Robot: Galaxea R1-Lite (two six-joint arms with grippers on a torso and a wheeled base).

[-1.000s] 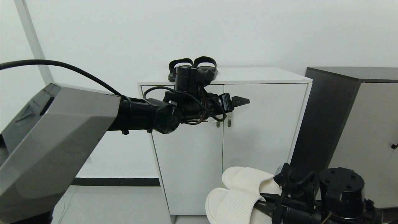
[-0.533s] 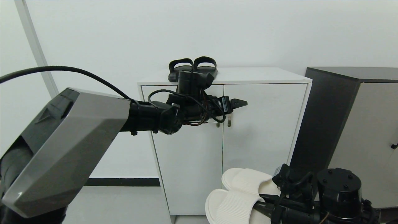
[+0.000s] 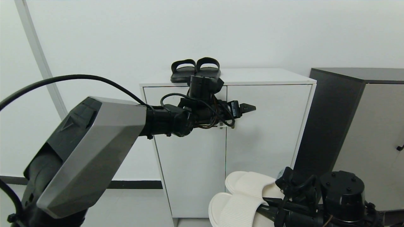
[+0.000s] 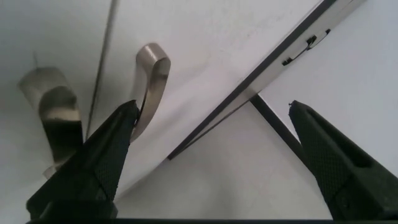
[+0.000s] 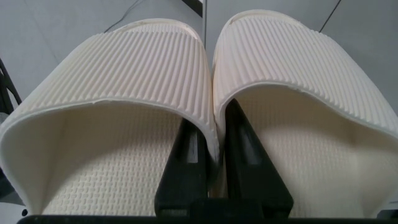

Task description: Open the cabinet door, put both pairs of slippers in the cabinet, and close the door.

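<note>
A pair of black slippers (image 3: 195,69) rests on top of the white cabinet (image 3: 268,77), whose two doors are shut. My left gripper (image 3: 249,108) is open at the height of the door handles, where the two doors meet. In the left wrist view the left gripper (image 4: 211,106) has one fingertip right beside the curved metal handle (image 4: 152,81); a second handle (image 4: 53,106) lies beyond it. Low on the right, my right gripper (image 3: 268,201) holds the pair of cream slippers (image 3: 243,195). Up close, the right gripper (image 5: 214,130) is shut on the slippers' (image 5: 124,93) touching inner edges.
A dark cabinet (image 3: 356,126) with a grey door stands right of the white one. A white wall is behind, with a black baseboard (image 3: 132,184) along the floor. A grey vertical strip (image 3: 38,53) runs up the wall on the left.
My left arm has swung in toward the cabinet and its gripper has dropped a little, closer to the door handles. The right gripper and the cream slippers have stayed put.
</note>
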